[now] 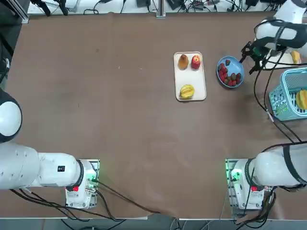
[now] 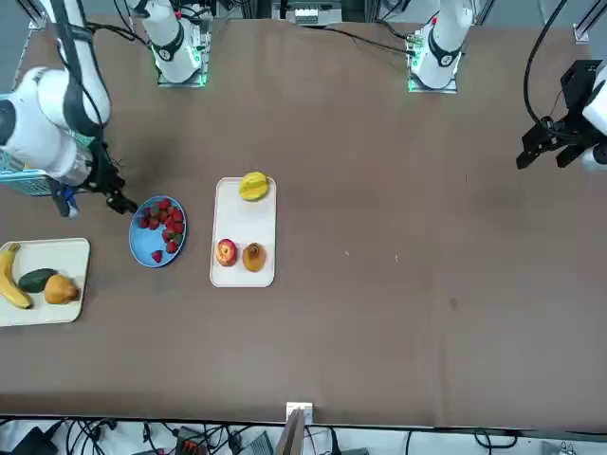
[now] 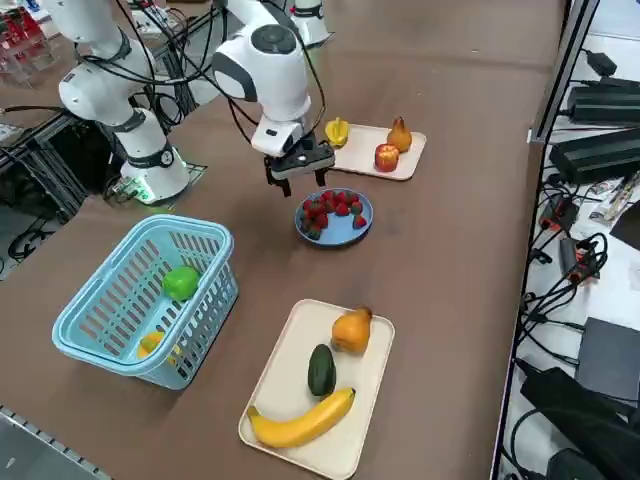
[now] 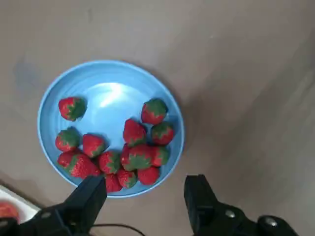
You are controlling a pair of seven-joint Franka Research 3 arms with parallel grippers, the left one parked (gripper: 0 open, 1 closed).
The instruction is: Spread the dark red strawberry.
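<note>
I can read no brand, label or writing on anything on my screens. My right gripper (image 4: 147, 196) hangs above the brown table (image 1: 120, 120) at the rim of the blue plate (image 4: 106, 81), its two black fingers (image 4: 88, 196) standing well apart with nothing between them. The dark red strawberries (image 4: 133, 157) lie on that plate, most of them bunched together on the side nearest the fingers, one (image 4: 72, 108) resting alone toward the opposite rim; the fingertips are just outside the plate's edge and touch no fruit. From overhead the plate (image 1: 230, 72) sits just right of a cream tray (image 1: 190, 76) carrying a brown pear, a red apple (image 1: 195, 61) and a yellow fruit, with the gripper (image 1: 250, 56) at the plate's far right edge. The wrist camera alone lets me count roughly a dozen berries and see their green caps. The side camera alone shows a second tray (image 3: 320, 385) in full with a banana, a dark green fruit and an orange pear, plus a light blue basket (image 3: 150, 290) holding a green fruit and something yellow. The front camera shows the gripper (image 2: 119, 201) beside the plate (image 2: 157, 232), but the finger gap is hard to judge there.
</note>
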